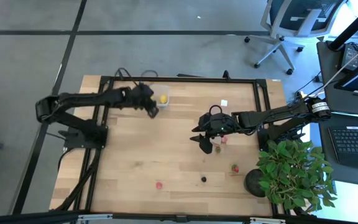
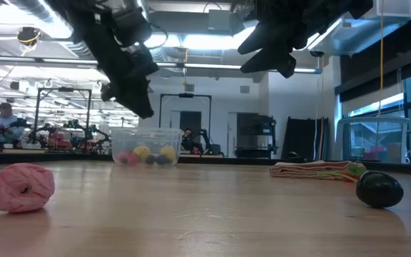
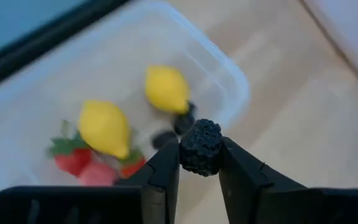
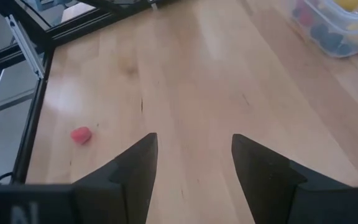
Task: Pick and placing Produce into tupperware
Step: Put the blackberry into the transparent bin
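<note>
A: So, where does the produce stand right now?

B: Most of it sits in the tupperware [image 3: 229,81], the clear tub near the far edge of the surface [image 1: 179,155], left of centre. Inside I count two yellow lemons [image 3: 104,127], some red strawberry pieces [image 3: 73,158] and a couple of dark berries [image 3: 182,122].

A: And the left hand?

B: The left hand [image 3: 199,163] is closed on a black bumpy berry [image 3: 200,147], pinched between its two fingers. It hangs at the tub's near rim, above the surface; seen from above, it lies just beside the tub [image 1: 161,96].

A: What about the right hand?

B: The right hand [image 4: 194,162] has its fingers spread apart with nothing between them. It hovers over the middle of the surface, right of centre, well apart from the tub.

A: Anything left out on the surface?

B: Yes. A pink piece [image 1: 159,185] lies near the front edge, a small dark berry [image 1: 204,179] a little to its right, and a red piece with green [image 1: 235,168] further right. Small pieces also lie just beside the right hand [image 1: 219,148], though I cannot tell what they are. A potted plant [image 1: 294,171] stands at the front right corner.
</note>
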